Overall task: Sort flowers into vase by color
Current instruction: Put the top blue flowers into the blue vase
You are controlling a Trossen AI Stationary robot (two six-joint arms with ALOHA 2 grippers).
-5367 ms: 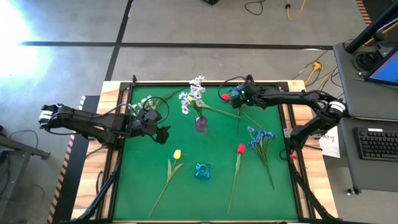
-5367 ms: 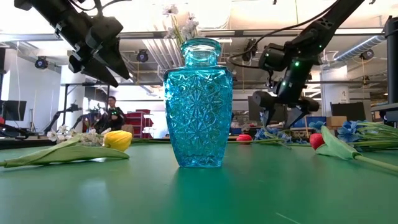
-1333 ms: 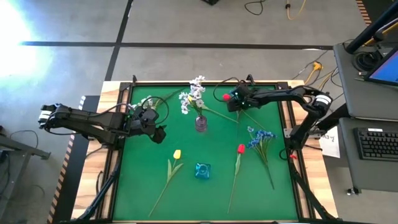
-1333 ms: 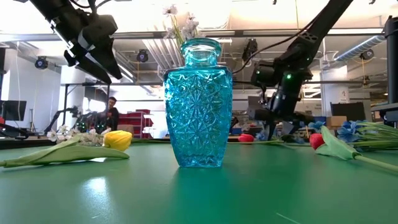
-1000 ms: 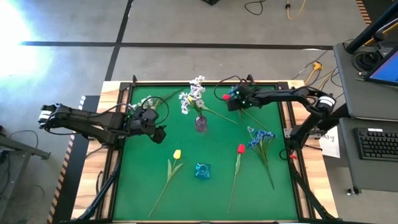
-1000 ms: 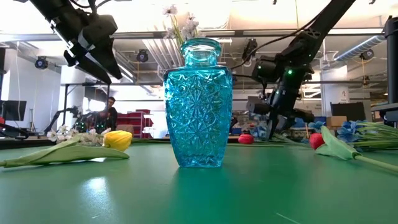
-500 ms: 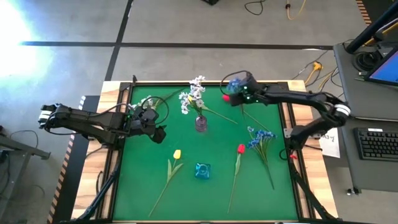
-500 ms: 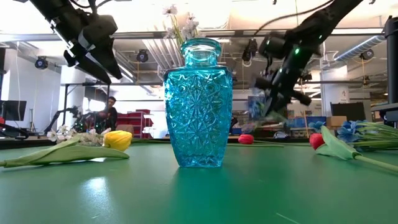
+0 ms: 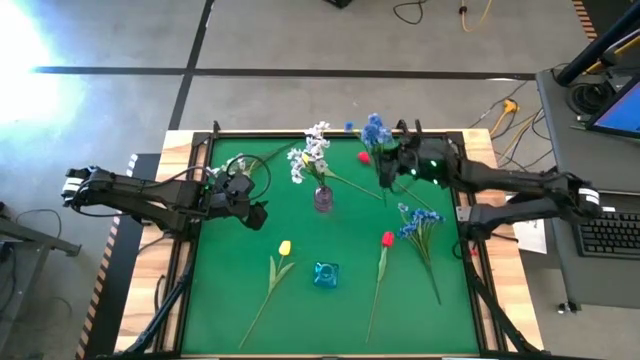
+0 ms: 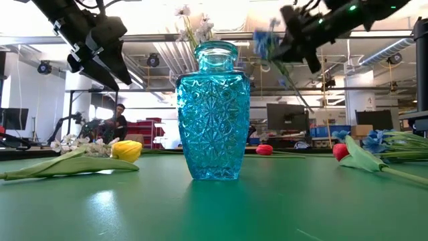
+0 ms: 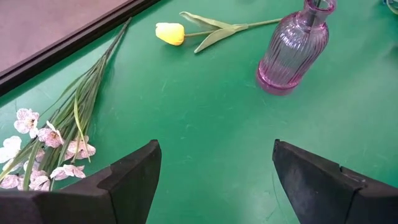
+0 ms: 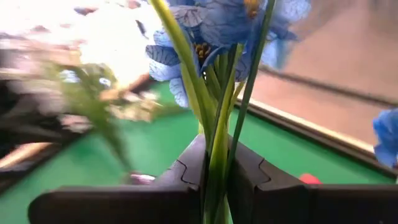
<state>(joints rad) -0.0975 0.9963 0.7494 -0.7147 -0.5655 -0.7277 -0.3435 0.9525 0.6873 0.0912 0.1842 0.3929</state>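
Observation:
My right gripper [image 9: 386, 168] is up in the air over the far right of the green table, shut on a blue flower [image 9: 375, 130] whose bloom [image 12: 211, 28] stands above the fingers. A purple vase [image 9: 323, 198] holds white sprays [image 9: 310, 155]. A blue glass vase [image 10: 212, 110] stands near the front. A yellow tulip [image 9: 285, 247], two red tulips [image 9: 387, 238] [image 9: 363, 157] and more blue flowers [image 9: 420, 220] lie flat on the table. My left gripper [image 9: 255, 212] hovers open at the left, with white sprays [image 11: 37, 143] lying below it. My right gripper pinches the blue flower's bunched green stems [image 12: 214, 146] between its two fingers [image 12: 186, 177], just below the bloom. The fingers reach in roughly level from the table's right and lie across the stems. The flower is lifted clear, and its stem [image 10: 294, 87] trails down below the gripper.
The blue glass vase [image 9: 325, 274] stands between the yellow tulip and the near red tulip. The table's dark raised frame [image 9: 200, 200] runs around the green mat. A desk with a keyboard [image 9: 610, 230] stands off the table's right side.
My right gripper has risen from the table's far right part with the blue flower and drifted a little to the left. The flower, which lay on the table, now hangs clear with its bloom up.

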